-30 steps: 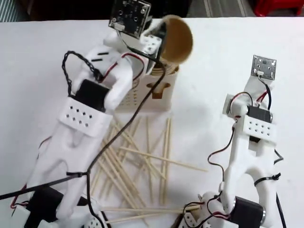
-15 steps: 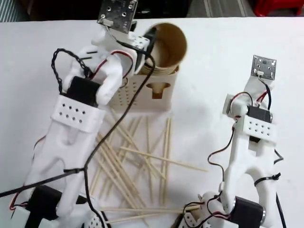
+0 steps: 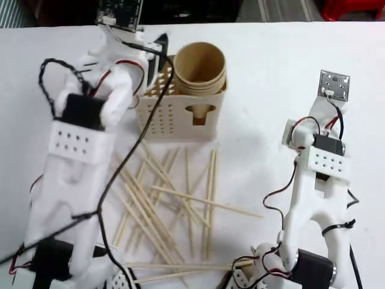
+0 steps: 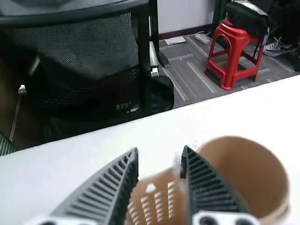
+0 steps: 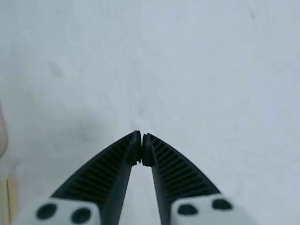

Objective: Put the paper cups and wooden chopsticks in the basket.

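- Paper cups [image 3: 200,65] sit nested in the basket [image 3: 173,118]; wooden chopsticks [image 3: 171,201] lie scattered at its 6 o'clock.
- Left gripper [image 4: 159,161] — parted, empty — at the basket's 11 o'clock; right gripper [image 5: 141,149] clenched on nothing.
- Chopsticks: likely light, stiff, prone to roll; pinch mid-length.

Beyond the white table [image 3: 271,54] stands a black mesh chair [image 4: 84,61]; farther from the table, a red stool [image 4: 233,36] bearing perhaps a bag [image 4: 246,11].
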`<action>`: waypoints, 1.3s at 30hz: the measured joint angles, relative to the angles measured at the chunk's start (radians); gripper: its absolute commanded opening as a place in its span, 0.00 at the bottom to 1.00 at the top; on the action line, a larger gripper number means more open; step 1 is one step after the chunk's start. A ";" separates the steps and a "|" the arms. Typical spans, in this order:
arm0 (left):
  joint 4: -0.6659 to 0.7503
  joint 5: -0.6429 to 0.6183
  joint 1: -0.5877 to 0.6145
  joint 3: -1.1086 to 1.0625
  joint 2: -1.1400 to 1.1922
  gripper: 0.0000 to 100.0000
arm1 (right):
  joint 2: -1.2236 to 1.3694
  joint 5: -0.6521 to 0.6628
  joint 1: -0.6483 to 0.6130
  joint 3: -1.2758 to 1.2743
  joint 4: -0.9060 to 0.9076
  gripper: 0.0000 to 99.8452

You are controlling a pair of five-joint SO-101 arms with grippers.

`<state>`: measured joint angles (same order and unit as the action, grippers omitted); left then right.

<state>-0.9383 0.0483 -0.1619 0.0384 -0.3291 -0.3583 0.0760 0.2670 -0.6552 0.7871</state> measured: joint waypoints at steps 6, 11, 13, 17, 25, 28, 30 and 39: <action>-0.206 0.000 0.023 0.009 -0.164 0.16 | -0.028 0.000 0.000 0.002 0.077 0.02; -0.282 0.000 0.112 -0.094 -0.313 0.16 | -0.172 0.000 -0.014 0.055 0.239 0.03; -0.282 0.000 0.164 -0.170 -0.365 0.16 | -0.242 0.000 -0.049 0.071 0.307 0.07; -0.282 0.000 0.265 -0.334 -0.476 0.16 | -0.365 0.000 -0.157 0.081 0.422 0.19; -0.209 0.000 0.485 -0.717 -0.715 0.16 | -0.436 0.153 -0.517 0.081 0.655 0.21; -0.121 0.000 0.560 -0.888 -0.787 0.16 | -0.425 0.167 -0.643 0.081 0.667 0.21; -0.064 0.000 0.598 -0.996 -0.825 0.16 | -0.393 0.172 -0.723 0.081 0.669 0.21; 0.107 0.046 0.647 -1.320 -0.902 0.16 | -0.193 0.178 -1.026 0.083 0.597 0.21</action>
<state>-0.8309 0.0944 0.4856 -1.2812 -1.2313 -0.5516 0.2539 -0.7595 -0.5723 1.3840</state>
